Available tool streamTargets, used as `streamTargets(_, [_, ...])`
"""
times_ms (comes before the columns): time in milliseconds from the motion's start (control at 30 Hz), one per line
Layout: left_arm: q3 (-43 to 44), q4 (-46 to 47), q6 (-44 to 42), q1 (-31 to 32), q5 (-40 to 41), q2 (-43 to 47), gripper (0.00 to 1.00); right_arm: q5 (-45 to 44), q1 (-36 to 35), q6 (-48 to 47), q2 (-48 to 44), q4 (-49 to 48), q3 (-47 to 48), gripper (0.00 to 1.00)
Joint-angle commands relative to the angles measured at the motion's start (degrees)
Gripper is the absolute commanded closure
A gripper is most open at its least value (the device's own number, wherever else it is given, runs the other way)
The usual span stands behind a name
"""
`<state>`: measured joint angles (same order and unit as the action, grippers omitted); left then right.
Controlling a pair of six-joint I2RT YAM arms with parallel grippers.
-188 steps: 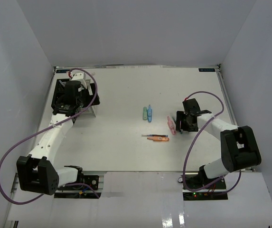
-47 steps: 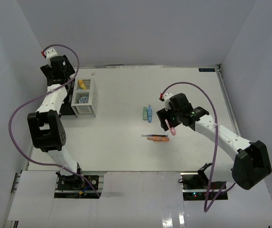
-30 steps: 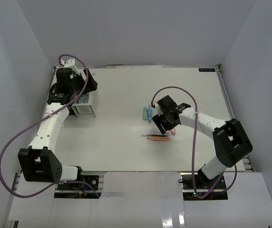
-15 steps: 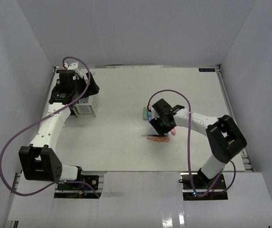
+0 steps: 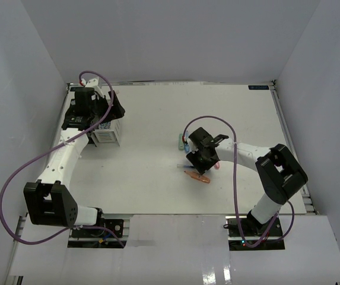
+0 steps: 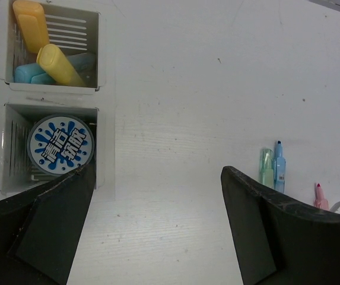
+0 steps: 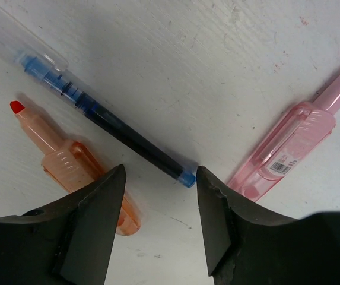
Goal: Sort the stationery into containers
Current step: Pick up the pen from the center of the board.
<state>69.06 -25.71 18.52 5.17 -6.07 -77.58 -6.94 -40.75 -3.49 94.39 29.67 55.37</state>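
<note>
My right gripper (image 7: pixel 161 184) hangs open low over the table, nothing between its fingers. Just ahead of the gap lies the end of a thin blue-black pen (image 7: pixel 104 127). An orange marker (image 7: pixel 69 160) lies beside the left finger and a pink marker (image 7: pixel 288 145) beside the right one. From above, this gripper (image 5: pixel 198 161) covers the pen, with the orange marker (image 5: pixel 198 176) at its near side. My left gripper (image 6: pixel 158 225) is wide open beside the white container (image 6: pixel 101 89), which holds yellow, orange and blue markers and a round tub (image 6: pixel 60 145). The black container is hidden behind the left arm.
A green marker (image 6: pixel 266 168) and a blue marker (image 6: pixel 279 169) lie side by side mid-table, just beyond the right gripper; they are the green marker (image 5: pixel 180 141) and blue marker (image 5: pixel 186 142) from above. The white container (image 5: pixel 107 136) stands at the far left.
The right gripper has slid mainly left onto the pen and orange marker, its jaws narrowing. The orange marker now lies slanted. The left arm has barely moved.
</note>
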Motion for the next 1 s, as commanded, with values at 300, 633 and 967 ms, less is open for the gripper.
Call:
streamTargets(300, [1.7, -0.3, 0.02, 0.81, -1.14, 0.06, 0.02, 2.11, -0.64, -2.31, 4.49, -1.81, 3.16, 0.49])
streamTargets(633, [1.43, -0.21, 0.29, 0.9, -1.32, 0.06, 0.02, 4.92, -0.56, -6.88, 8.44, -1.63, 7.47, 0.57])
streamTargets(967, [2.66, -0.48, 2.74, 1.07, -4.56, -0.47, 0.02, 3.69, -0.56, -9.51, 8.36, -1.72, 10.63, 0.92])
